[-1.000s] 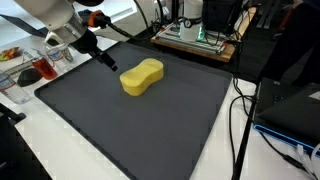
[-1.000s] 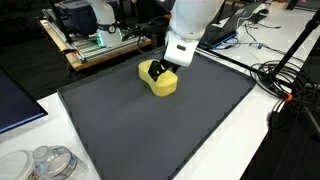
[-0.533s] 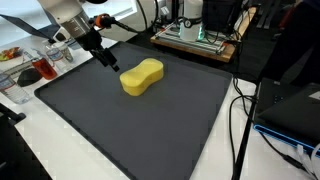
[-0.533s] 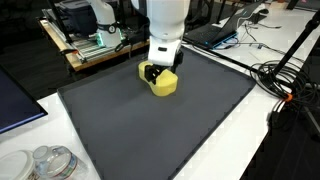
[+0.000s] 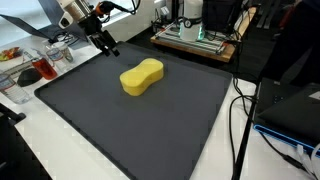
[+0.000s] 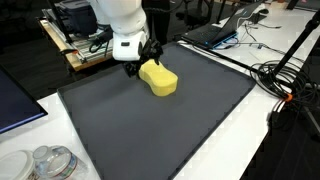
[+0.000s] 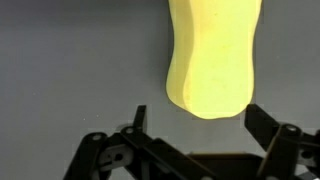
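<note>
1. Gripper: jaws wide apart and empty; nothing sits between the fingers in the wrist view; it hangs tilted above the far left part of the mat, carried on the white arm.
2. Yellow sponge: peanut-shaped, lying flat on the dark mat, in the far half and roughly midway across; it is unsquashed and shows no sign of contact.
3. Progress, as judged from how things lie: no grip made; sponge not lifted; the approach, the closing and any carrying all remain; the work reads as at its very start.
4. Sponge relative to gripper: in an exterior view the sponge lies to the right of the fingertips and nearer than them, apart; in an exterior view the gripper appears just beside the far left end of the sponge, the overlap being one of viewing angle; in the wrist view the rounded end of the sponge lies just ahead of the gripper, lined up with the gap but not inside it.
5. Surroundings: glass jars at the near left; cables off the right edge of the mat; a wooden stand beyond the far edge.
</note>
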### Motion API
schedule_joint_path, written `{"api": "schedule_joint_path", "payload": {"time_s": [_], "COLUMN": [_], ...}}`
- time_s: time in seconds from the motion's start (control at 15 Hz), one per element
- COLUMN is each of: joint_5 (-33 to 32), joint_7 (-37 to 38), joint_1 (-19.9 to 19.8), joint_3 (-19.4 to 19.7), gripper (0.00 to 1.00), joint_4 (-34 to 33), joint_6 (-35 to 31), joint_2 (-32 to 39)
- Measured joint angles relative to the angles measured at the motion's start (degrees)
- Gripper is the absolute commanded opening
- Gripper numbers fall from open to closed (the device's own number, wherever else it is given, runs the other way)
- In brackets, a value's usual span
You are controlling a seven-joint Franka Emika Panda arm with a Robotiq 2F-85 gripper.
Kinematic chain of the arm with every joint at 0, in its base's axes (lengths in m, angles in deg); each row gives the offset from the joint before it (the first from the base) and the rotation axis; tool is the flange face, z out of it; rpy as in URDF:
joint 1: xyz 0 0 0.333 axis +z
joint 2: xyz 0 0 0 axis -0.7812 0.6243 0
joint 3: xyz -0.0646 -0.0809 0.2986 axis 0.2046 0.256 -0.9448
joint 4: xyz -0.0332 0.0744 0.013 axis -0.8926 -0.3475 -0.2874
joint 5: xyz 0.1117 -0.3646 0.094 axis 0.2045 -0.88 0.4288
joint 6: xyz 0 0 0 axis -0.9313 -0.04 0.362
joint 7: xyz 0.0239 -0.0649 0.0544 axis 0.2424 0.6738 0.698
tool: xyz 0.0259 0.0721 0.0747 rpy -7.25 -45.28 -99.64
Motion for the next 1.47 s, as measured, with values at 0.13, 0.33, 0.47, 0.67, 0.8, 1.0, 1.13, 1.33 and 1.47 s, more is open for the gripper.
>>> {"api": "schedule_joint_path", "payload": {"time_s": [0.13, 0.33, 0.47, 0.67, 0.8, 1.0, 1.13, 1.33, 1.47], "joint_5": [2.2, 5.9, 8.0, 9.8, 10.7, 10.7, 10.7, 10.8, 11.2], "joint_7": [-3.4, -7.3, -9.5, -12.1, -13.0, -14.6, -15.2, -15.5, -15.5], "joint_1": [-1.5, -4.2, -6.2, -8.6, -9.3, -9.2, -9.0, -8.9, -8.9], "joint_3": [0.1, 0.5, 1.1, 2.5, 3.5, 4.6, 5.2, 6.2, 7.5], "gripper": [1.00, 1.00, 1.00, 1.00, 1.00, 1.00, 1.00, 1.00, 1.00], "joint_4": [0.7, 0.9, 0.9, 1.2, 2.2, 5.6, 9.0, 14.5, 18.7], "joint_6": [0.3, 2.8, 5.2, 8.3, 8.5, 7.9, 6.4, 4.7, 3.7], "joint_2": [-0.1, 0.2, 0.4, 0.4, 0.1, -1.5, -3.3, -6.9, -9.7]}}
